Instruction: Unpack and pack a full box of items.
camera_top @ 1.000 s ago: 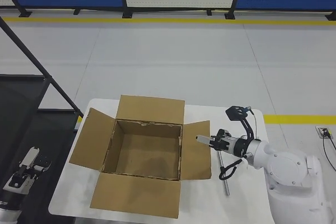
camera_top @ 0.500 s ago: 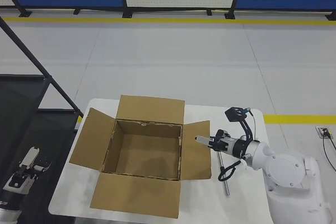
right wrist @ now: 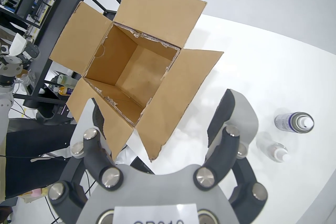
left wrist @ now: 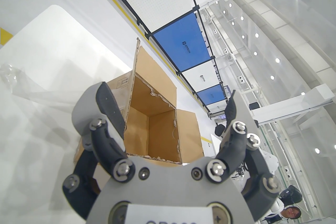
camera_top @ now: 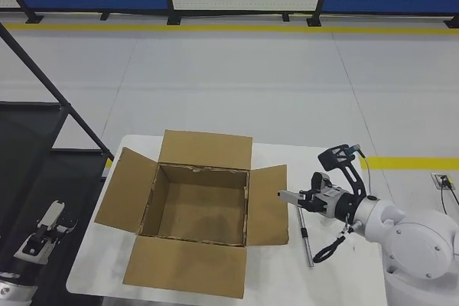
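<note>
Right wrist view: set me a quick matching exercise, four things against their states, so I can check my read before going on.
Things:
1. cardboard box
2. spray can
3. small bottle
4. right hand

States:
A. open, holding nothing
B. upright on the table, purple label
C. flaps spread, nothing inside
D. upright on the table, see-through body

Pairs: 1-C, 2-B, 3-D, 4-A

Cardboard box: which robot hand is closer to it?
Right. The right gripper hovers beside one open flap of the cardboard box; the left gripper is off the table edge on the opposite side, well apart.
</note>
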Available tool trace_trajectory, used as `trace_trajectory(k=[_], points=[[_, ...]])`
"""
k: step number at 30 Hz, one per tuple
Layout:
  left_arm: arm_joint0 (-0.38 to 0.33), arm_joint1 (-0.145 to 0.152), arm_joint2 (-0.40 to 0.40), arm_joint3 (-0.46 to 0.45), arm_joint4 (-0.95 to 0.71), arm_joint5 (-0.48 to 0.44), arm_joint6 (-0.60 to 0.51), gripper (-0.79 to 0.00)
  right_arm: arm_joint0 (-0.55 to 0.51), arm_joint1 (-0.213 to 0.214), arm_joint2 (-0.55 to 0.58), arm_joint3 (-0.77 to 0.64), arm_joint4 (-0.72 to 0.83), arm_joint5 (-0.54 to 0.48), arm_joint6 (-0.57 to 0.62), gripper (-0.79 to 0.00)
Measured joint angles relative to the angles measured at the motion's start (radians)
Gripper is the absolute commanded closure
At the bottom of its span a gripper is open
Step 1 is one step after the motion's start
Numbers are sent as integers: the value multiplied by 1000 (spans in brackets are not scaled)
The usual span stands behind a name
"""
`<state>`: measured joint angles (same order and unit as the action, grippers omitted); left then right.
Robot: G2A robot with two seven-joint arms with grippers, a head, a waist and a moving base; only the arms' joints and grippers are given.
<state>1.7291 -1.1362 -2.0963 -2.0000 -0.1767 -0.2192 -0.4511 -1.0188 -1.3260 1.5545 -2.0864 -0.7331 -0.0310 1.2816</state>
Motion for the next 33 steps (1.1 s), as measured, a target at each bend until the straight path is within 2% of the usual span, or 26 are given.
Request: trace_trajectory(k=[13, 16, 22, 26, 29, 33], points=[[0, 0, 0, 0, -1, 0, -1, -785, -3, 0, -3, -1, -4, -3, -5, -785], [-4, 0, 6, -5, 9, 1, 4, -785, -34, 9, -26, -23, -60, -83, -14, -785], [-27, 1, 4, 23, 12, 17, 10, -785, -75, 33, -59, -97, -204, -197, 130, -785], [-47, 4, -7, 48, 13, 25, 2, -785, -150, 47, -86, -161, -274, -264, 203, -785], [-64, 7, -11, 63, 16, 33, -7, -785, -202, 62, -122, -162, -290, -262, 252, -785], [-71, 8, -12, 68, 17, 37, -11, -785, -232, 77, -152, -141, -329, -250, 255, -785]])
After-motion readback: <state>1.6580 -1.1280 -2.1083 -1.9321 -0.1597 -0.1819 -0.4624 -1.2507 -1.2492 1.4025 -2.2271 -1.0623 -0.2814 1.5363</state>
